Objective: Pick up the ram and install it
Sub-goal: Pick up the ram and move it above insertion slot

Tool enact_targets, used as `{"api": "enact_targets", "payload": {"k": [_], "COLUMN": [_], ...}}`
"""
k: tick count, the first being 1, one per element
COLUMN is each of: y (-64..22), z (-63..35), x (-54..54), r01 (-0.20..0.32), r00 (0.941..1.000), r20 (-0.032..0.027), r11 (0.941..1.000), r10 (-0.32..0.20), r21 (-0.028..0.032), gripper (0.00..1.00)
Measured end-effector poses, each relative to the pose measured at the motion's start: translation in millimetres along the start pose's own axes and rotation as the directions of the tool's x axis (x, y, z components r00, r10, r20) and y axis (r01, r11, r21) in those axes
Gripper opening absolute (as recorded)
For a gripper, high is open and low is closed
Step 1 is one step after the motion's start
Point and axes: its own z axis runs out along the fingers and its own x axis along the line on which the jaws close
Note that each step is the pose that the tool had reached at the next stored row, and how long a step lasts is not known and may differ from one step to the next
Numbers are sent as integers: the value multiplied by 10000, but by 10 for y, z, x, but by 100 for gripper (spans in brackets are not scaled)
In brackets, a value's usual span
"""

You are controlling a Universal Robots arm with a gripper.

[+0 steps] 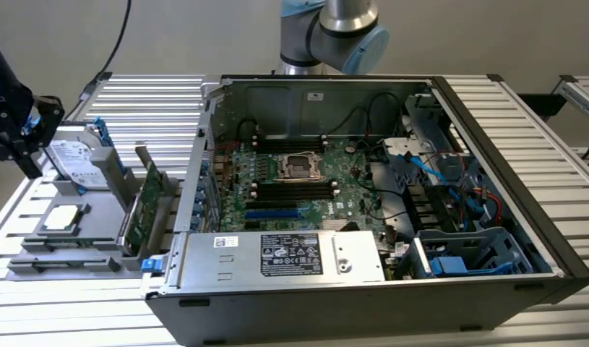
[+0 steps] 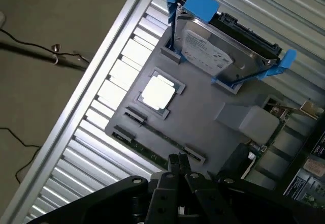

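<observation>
Right now the gripper (image 2: 179, 160) is hovering over the grey fixture tray (image 2: 203, 117), which is sitting at nine o'clock of the open computer case (image 1: 371, 303) in the exterior view. The pincer is standing narrow, its two dark fingertips nearly meeting, and it is carrying nothing.

The ram (image 2: 147, 152) is resting edge-up in a holder along one rim of the tray, with the fingertips hanging high above the tray; they are not touching it. Taking the tray as a dial in the exterior view, that rim is lying at six o'clock. The CPU (image 2: 158, 93) is sitting near the middle, and the hard drive (image 2: 208, 51) in its blue caddy (image 2: 200, 5) is leaning at twelve o'clock. So the ram is lying on the side of the CPU away from the hard drive.

The expansion card (image 1: 152, 199) is standing upright at three o'clock on the tray, between it and the case wall.

Inside the case, the motherboard (image 1: 274, 191) is showing its black memory slots (image 1: 294, 189), which are running at twelve and at six o'clock of the processor socket (image 1: 296, 165). The power supply (image 1: 294, 254) is lying at six o'clock of the board. The arm (image 1: 333, 29) is rising at twelve o'clock behind the case, and everything is resting on a slatted metal table (image 1: 525, 108).
</observation>
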Motion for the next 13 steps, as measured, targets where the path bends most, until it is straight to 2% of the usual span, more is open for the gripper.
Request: {"api": "enact_targets", "payload": {"k": [3,7,10,13], "y": [-1,-1,-1,-2], "z": [9,19,25,29], "x": [-1,-1,-1,-1], "r01": [554,1269,1806,2344], "r00": [9985,9919,9835,9721], "r20": [-31,-74,-107,-142], "r11": [9985,9919,9835,9721], "r10": [-554,-1269,-1805,-2342], "r21": [27,58,80,100], "gripper": [11,11,11,11]}}
